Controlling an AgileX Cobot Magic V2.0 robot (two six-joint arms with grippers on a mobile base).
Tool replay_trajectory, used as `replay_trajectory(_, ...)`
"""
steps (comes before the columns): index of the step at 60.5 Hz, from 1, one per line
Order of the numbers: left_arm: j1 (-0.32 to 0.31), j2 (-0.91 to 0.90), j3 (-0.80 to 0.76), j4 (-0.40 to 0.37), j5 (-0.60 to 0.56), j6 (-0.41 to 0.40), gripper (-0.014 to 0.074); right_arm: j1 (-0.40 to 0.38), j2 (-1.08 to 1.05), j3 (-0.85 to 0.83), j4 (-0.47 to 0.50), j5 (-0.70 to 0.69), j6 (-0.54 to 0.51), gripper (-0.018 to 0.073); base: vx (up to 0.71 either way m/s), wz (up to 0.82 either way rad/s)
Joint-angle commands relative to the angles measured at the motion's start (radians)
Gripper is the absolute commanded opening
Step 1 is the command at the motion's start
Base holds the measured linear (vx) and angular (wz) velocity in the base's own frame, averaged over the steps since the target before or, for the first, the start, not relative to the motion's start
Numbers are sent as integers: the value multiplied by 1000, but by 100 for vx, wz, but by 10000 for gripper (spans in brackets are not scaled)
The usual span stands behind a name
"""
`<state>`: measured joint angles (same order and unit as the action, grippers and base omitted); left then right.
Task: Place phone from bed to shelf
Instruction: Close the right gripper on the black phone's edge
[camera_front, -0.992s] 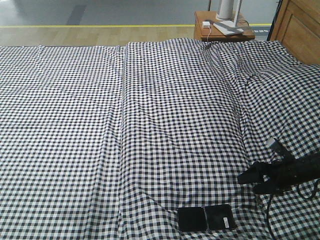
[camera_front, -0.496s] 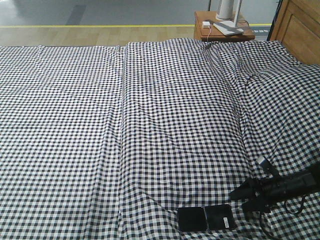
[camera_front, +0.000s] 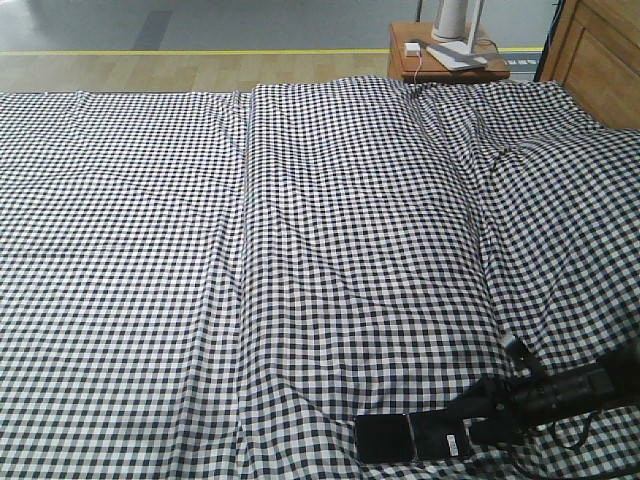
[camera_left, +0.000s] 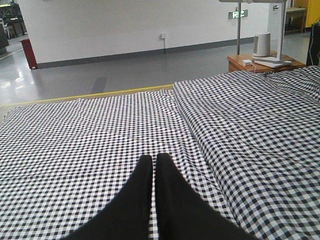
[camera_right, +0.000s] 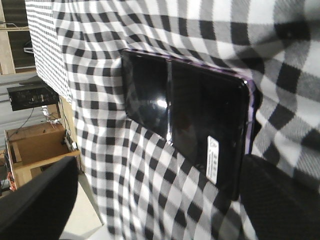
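Black-and-white gingham covered the bed (camera_front: 150, 250) from the far-left edge across the whole front view, and a long raised fold (camera_front: 246, 200) ran down the sheet a little left of centre. In the left wrist view the left pincer (camera_left: 152, 160) showed as two black fingers (camera_left: 135, 200) pressed together with no gap at the tips, low over the checks; whether they touched the cloth could not be told. Right of the middle, close to the near edge of the bed, lay the phone (camera_front: 412, 437) — a glossy black slab opened flat, its two near-square halves parted by a centre crease, with a small white sticker (camera_front: 452, 443) on the right-hand half. The right wrist view showed a purplish-pink edge rimming that stickered end. The right pincer (camera_front: 470, 420) reached in from the right on a dark arm, low over the sheet, its fingers spread and pinching nothing, the tips just beside the phone's stickered end. From its own camera one blurred finger stood by the phone's corner and the other well off to the side; contact with the phone could not be judged. Beyond the bed, at the upper right, stood a small brown bench (camera_front: 430, 70) carrying a white stand base (camera_front: 455, 52) and a small white block (camera_front: 412, 48), and at the far right rose a wooden headboard (camera_front: 600, 60).
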<state>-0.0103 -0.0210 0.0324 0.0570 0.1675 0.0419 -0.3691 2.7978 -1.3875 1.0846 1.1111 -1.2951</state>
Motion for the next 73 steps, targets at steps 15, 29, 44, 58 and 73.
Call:
replay_trajectory(15, -2, -4, -26, -7, -67, -3, 1, 1, 8, -59, 46, 34, -30, 601, 0, 0)
replay_trajectory(29, -2, -4, -26, -7, -67, -3, 1, 1, 29, -85, 59, 97, -24, 596, 0, 0)
replay_trajectory(44, -2, -4, -26, -7, -67, -3, 1, 62, 31, -85, 80, 129, -25, 593, 0, 0)
replay_trajectory(58, -2, -4, -26, -7, -67, -3, 1, 127, 31, -85, 79, 95, -31, 593, 0, 0)
replay_trajectory(73, -2, -4, -26, -7, -67, -3, 1, 128, 31, -85, 79, 103, -31, 535, 0, 0)
